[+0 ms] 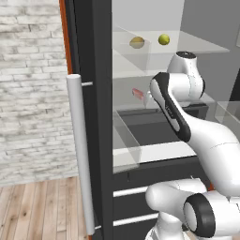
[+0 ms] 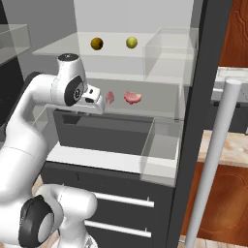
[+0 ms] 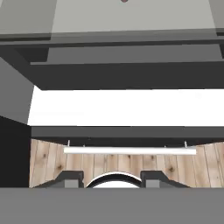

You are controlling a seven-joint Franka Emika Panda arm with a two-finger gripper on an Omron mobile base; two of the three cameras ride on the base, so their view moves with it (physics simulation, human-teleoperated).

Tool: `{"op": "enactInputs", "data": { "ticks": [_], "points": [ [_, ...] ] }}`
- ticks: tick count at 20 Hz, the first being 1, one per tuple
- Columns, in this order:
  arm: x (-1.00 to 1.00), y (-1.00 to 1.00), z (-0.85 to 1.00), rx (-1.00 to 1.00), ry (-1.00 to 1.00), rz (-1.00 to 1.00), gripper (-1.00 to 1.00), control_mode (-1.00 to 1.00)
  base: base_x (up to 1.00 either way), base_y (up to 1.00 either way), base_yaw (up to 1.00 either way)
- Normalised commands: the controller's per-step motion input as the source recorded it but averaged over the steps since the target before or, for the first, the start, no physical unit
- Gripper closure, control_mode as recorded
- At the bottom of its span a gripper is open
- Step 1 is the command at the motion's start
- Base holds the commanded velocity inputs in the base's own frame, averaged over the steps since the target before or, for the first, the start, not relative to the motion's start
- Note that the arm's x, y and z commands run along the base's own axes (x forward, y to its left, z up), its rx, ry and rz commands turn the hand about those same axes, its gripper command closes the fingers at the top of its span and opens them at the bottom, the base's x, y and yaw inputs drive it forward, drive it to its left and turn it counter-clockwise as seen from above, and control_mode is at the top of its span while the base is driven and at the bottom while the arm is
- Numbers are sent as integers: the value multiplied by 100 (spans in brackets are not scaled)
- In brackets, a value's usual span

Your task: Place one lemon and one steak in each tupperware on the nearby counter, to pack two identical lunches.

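Two lemons sit on the upper glass shelf of an open fridge: a dull orange one [image 1: 137, 42] on the left and a bright yellow-green one [image 1: 163, 39] just to its right, apart from each other. From the right base view the same pair appears as the orange lemon [image 2: 97, 43] and the green lemon [image 2: 131, 42].

One shelf lower lie two steaks. The right base view shows the nearer steak [image 2: 110, 98] just beside the end effector [image 2: 99, 102], and the second steak [image 2: 132, 98] a little further right, apart from the first. The left base view shows one pink steak [image 1: 138, 93] through the glass, just left of the arm's wrist.

The end effector reaches into the fridge at the level of the steak shelf, well below the lemons. Its jaws stand close together; they do not clamp on the nearer steak, and the hand is empty. In the hand view the two finger tips [image 3: 70, 178] rise at the bottom, looking down over dark drawer fronts, a white ledge and a bar handle [image 3: 129, 150] above wooden floor [image 3: 48, 162].

At the far right a strip of tabletop [image 2: 232, 143] shows behind the fridge door handle [image 2: 215, 155].
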Motion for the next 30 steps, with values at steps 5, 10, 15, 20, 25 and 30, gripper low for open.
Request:
{"op": "enactInputs", "data": {
  "ticks": [5, 10, 15, 20, 25, 30],
  "points": [
    [-28, -8, 0, 2, -9, 0, -100, -100, 0, 0, 0],
    [-27, -13, 5, 0, -27, 0, -100, -100, 0, 0, 0],
    [0, -26, -10, -3, -25, -1, -100, -100, 0, 0, 0],
    [2, -46, -8, -4, -21, -1, -100, -100, 0, 0, 0],
    [5, -20, -1, -2, -17, 0, -100, -100, 0, 0, 0],
    [32, 0, -3, 0, -3, 0, -100, -100, 0, 0, 0]
  ]
}}
